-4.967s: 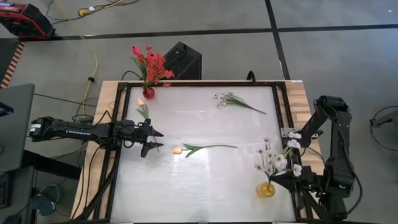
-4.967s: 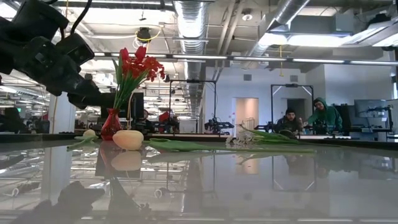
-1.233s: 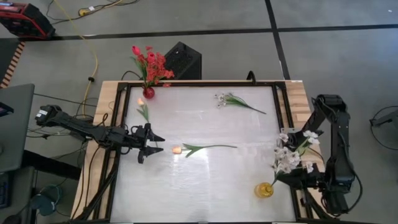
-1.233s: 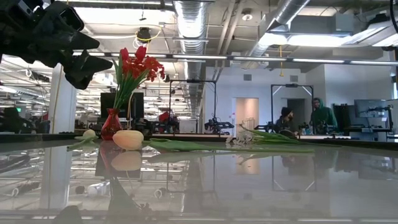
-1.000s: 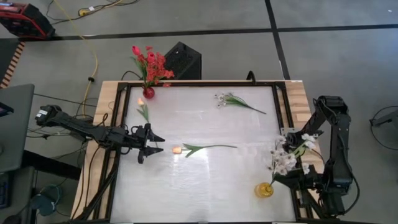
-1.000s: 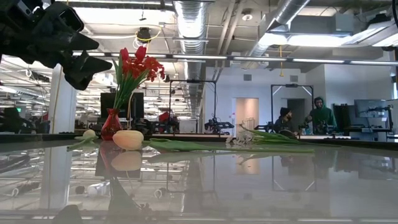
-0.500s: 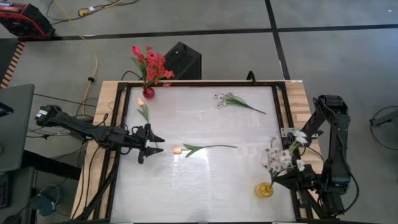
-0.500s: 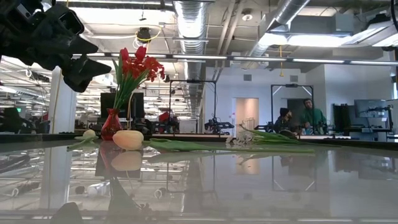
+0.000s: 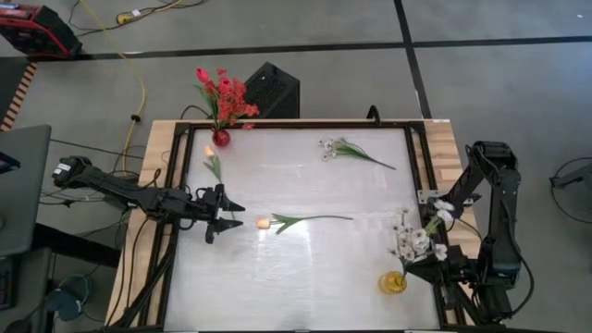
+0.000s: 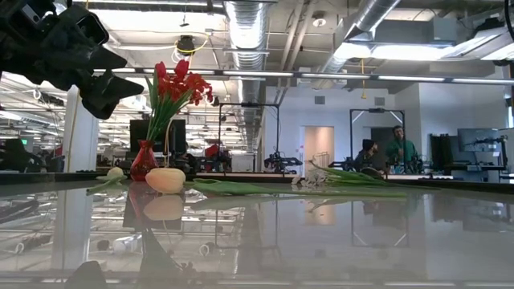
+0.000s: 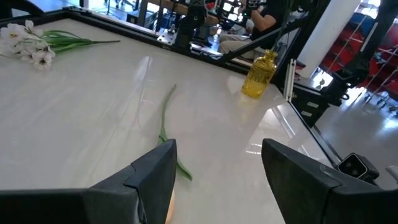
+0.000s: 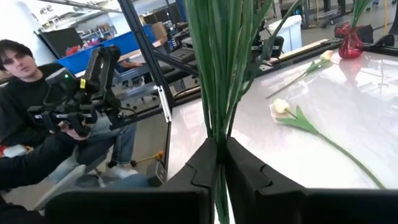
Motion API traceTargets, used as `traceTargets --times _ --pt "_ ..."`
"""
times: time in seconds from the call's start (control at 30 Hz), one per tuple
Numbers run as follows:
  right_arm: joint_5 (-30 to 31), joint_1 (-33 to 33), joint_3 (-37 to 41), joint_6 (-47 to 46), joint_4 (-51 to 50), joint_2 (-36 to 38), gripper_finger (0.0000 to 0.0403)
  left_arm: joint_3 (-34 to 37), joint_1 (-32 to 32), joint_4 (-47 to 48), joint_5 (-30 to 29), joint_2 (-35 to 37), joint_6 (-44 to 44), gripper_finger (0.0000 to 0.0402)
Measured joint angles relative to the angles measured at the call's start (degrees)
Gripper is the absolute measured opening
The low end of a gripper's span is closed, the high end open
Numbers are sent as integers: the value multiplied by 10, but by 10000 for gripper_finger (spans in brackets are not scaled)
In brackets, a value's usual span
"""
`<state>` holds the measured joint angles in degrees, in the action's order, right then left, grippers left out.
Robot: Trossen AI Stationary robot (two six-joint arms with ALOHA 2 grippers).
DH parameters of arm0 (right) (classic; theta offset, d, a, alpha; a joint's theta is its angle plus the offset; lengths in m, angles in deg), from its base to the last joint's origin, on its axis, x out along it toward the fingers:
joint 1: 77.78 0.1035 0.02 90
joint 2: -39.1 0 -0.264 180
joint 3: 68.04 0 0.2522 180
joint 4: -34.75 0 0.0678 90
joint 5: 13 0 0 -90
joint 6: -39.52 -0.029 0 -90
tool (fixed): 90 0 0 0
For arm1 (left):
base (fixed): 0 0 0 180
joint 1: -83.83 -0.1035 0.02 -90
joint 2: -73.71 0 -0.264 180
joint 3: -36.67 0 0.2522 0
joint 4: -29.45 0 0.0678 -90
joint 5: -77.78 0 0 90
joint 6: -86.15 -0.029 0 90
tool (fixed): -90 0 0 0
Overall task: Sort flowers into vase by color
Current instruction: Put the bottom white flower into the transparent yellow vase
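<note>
The right gripper [image 12: 217, 163] is clamped on thin green stems of white blossom sprigs [image 9: 410, 236], upright over the amber glass vase [image 9: 394, 282]. The left gripper [image 9: 228, 216] hangs spread apart beside a pale orange tulip [image 9: 264, 223] lying on the glossy white surface [image 9: 305, 268].

Bright overhead ceiling lights; glare, reflections on glossy table [image 10: 321, 241]; background sharp
</note>
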<state>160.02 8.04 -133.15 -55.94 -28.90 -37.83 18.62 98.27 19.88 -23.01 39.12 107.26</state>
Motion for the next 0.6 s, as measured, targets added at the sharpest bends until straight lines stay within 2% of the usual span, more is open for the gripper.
traceTargets --times 0.2,0.5,0.6 --pt "-51 0 1 7 -4 11 103 0 0 -1 0 0 0 224" --pt "-215 0 2 11 -7 60 164 0 0 -1 -1 0 0 224" --pt "-233 0 2 10 -7 81 171 0 0 -2 -2 0 0 224"
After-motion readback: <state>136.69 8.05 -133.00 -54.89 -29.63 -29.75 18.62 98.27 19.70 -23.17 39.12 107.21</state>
